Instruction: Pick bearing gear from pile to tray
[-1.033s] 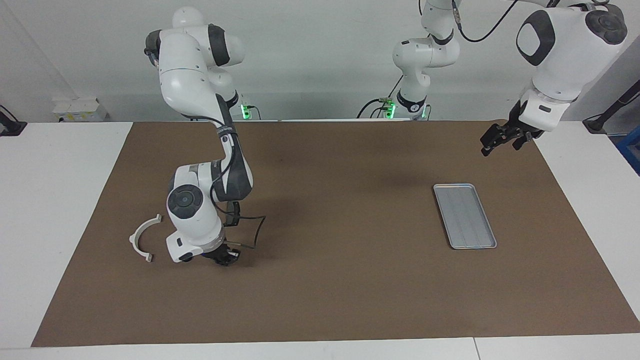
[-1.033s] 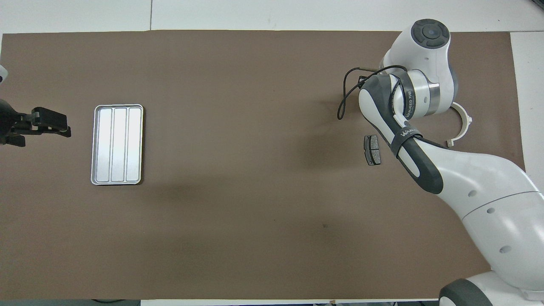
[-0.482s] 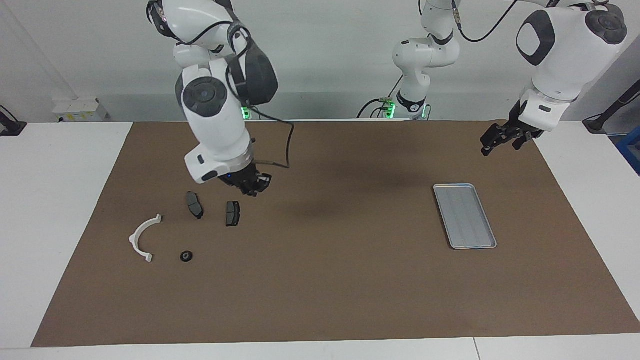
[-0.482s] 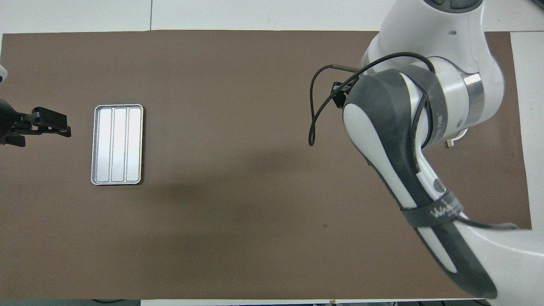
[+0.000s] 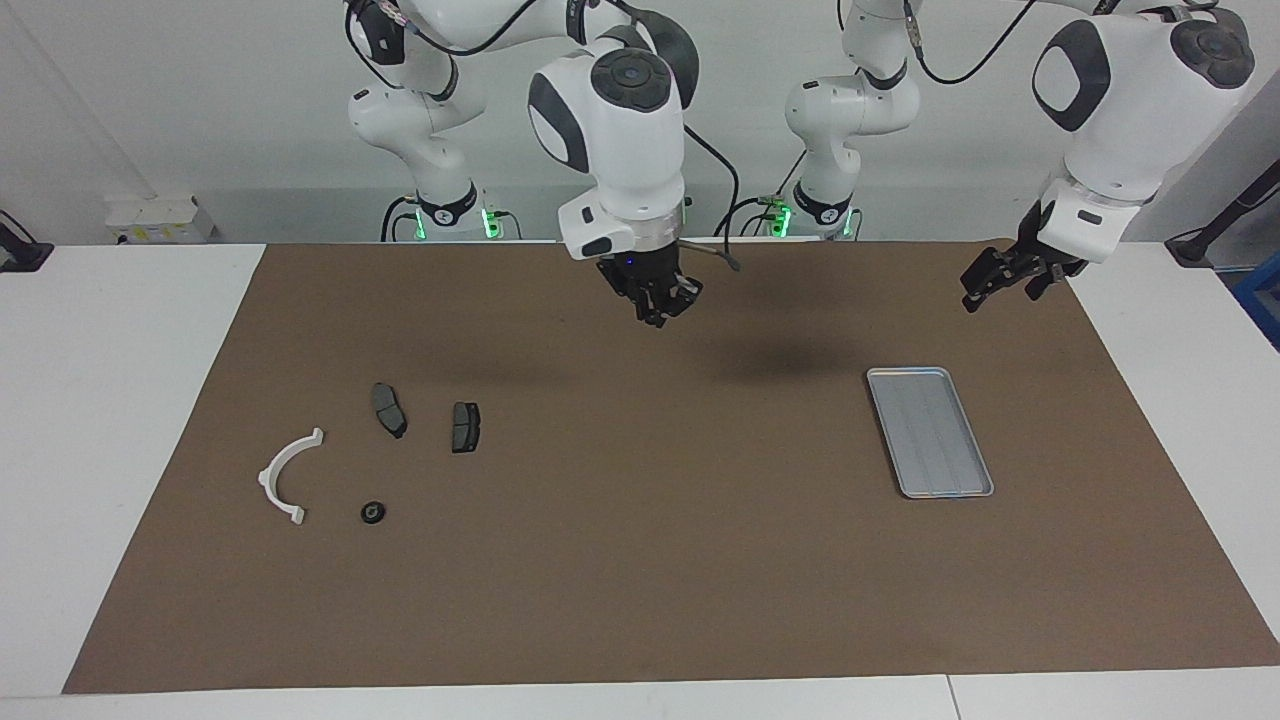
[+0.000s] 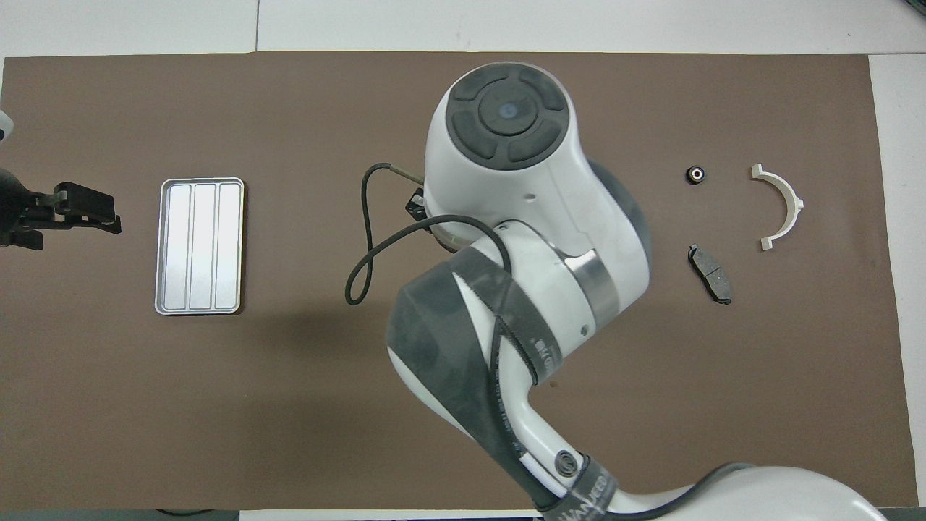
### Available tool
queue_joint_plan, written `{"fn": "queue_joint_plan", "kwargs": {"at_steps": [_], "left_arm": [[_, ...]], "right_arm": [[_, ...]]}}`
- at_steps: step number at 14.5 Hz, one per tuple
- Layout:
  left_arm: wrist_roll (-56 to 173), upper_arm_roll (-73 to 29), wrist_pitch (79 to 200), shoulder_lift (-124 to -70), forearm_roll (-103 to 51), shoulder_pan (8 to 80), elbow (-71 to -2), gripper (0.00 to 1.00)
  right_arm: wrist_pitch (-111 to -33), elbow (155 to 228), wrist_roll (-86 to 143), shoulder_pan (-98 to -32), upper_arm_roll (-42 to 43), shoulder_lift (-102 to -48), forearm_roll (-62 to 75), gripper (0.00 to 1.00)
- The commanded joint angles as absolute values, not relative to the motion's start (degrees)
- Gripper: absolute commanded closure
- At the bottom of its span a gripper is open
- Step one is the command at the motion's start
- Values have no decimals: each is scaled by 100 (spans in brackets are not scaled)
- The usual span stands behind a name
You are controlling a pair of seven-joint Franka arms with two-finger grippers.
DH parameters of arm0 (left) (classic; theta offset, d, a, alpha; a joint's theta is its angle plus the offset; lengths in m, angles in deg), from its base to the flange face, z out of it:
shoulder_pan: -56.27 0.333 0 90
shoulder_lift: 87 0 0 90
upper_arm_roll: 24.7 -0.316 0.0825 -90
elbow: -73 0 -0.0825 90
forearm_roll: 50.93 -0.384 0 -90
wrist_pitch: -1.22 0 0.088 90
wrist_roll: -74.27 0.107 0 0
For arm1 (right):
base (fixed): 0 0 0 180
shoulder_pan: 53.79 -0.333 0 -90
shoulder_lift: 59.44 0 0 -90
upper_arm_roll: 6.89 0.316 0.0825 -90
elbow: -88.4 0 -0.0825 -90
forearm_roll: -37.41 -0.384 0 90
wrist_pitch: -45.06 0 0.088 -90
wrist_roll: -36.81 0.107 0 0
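A: The pile's white arc (image 5: 285,478), two pads (image 5: 388,410) and black round piece (image 5: 372,512) lie to the right of the right gripper (image 5: 657,303), away from the tray. Its fingertips are slightly apart. Whether they pinch a gear cannot be told.

B: It should carry level and lower inside the tray (image 5: 905,371) rim before releasing. Bare mat (image 5: 640,560) lies between them. The left gripper (image 5: 1000,278) waits spread past the tray.
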State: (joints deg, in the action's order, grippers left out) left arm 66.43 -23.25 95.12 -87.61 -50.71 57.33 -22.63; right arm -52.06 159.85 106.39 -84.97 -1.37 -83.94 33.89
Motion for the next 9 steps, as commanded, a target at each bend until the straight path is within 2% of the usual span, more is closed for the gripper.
{"fn": "queue_joint_plan", "kwargs": {"at_steps": [1,3,5,7,9], "left_arm": [[6662,-2391,9430,-8682,-5058,5662,-2280,0],[6662,-2391,9430,-8682,-5058,5662,-2280,0],[6662,-2391,9430,-8682,-5058,5662,-2280,0],[6662,-2391,9430,-8682,-5058,5662,-2280,0],[6662,-2391,9430,-8691,-5058,5662,-2280,0]], "right_arm": [[-5880,16317,11045,-8631,-161,-8686,3337,100],[-6110,16425,11229,-8824,-161,-9036,3695,100],[-6680,16433,11765,-9009,-161,-9554,4048,100],[-6963,16477,11784,-9018,-161,-9793,4101,100],[-7462,16853,11784,-9018,-161,-9838,4154,100]]}}
